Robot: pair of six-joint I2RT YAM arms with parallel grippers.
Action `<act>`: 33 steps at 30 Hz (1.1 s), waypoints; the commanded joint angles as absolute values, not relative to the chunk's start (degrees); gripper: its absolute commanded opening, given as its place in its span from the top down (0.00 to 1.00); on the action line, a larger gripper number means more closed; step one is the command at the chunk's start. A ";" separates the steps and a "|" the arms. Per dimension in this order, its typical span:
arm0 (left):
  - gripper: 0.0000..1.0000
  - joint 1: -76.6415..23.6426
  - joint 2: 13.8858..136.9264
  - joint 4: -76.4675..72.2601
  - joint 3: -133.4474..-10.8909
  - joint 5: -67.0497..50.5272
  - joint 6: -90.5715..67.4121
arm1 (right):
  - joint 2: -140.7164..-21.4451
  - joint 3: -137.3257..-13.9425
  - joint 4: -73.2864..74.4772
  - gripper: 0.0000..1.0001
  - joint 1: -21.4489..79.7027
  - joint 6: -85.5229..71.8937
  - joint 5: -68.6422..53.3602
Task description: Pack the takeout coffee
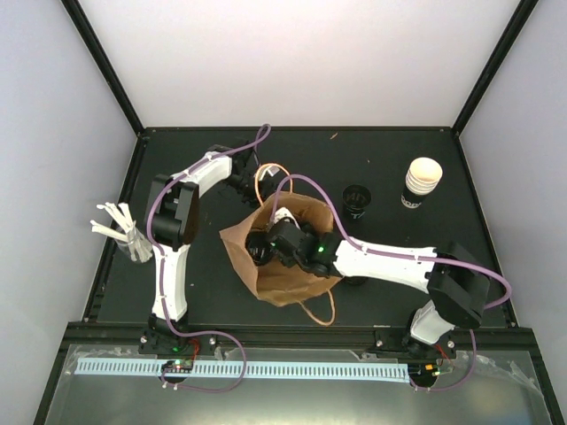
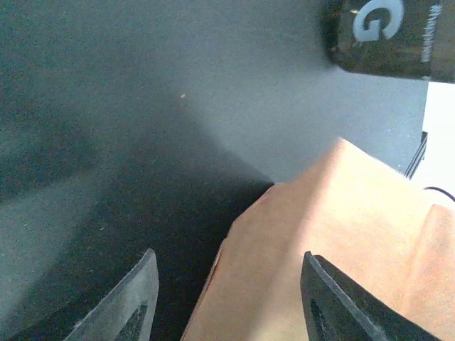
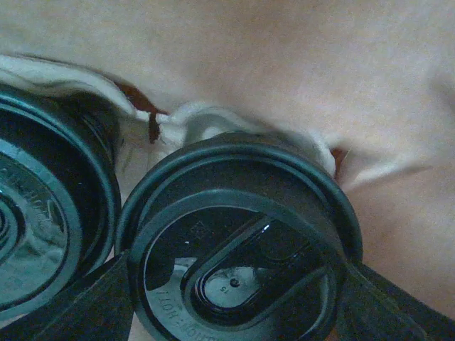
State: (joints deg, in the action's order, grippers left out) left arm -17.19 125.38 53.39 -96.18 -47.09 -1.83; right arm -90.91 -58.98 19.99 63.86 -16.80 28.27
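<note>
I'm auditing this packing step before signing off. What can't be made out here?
- Lidded cup body and print: right wrist view shows only its lid; overhead, the right arm and bag cover it.
- Right claw grip: fingers cut off at the bottom edge, so gripping or merely straddling is unclear.
- Second lid: cropped by the left edge, right wrist view.
- Printed black cup: cut by the top edge, left wrist view.

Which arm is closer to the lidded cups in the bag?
Right. The right fingers hold one cup inside the bag; the left fingers are outside, at its far edge.
</note>
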 commanded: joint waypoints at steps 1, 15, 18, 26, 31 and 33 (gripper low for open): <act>0.40 -18.51 124.72 56.05 -101.99 -47.59 -2.29 | -91.21 -65.89 41.45 0.63 63.16 -16.23 26.65; 0.01 -11.81 114.39 54.94 -105.38 -36.84 -8.17 | -96.71 -80.59 58.33 0.62 57.53 -9.60 13.16; 0.01 -10.13 107.91 51.45 -100.88 -33.69 -10.49 | -99.35 -83.93 59.13 0.61 55.35 -7.27 11.27; 0.01 -8.21 93.11 47.79 -91.96 -28.04 -12.43 | -107.17 -93.42 64.31 0.57 52.74 -6.47 9.41; 0.01 -8.20 86.80 46.80 -88.56 -27.86 -12.42 | -109.15 -95.74 65.74 0.56 52.73 -7.19 9.79; 0.01 -8.18 84.15 46.32 -87.26 -27.71 -12.22 | -109.44 -95.73 65.75 0.55 52.73 -7.29 10.02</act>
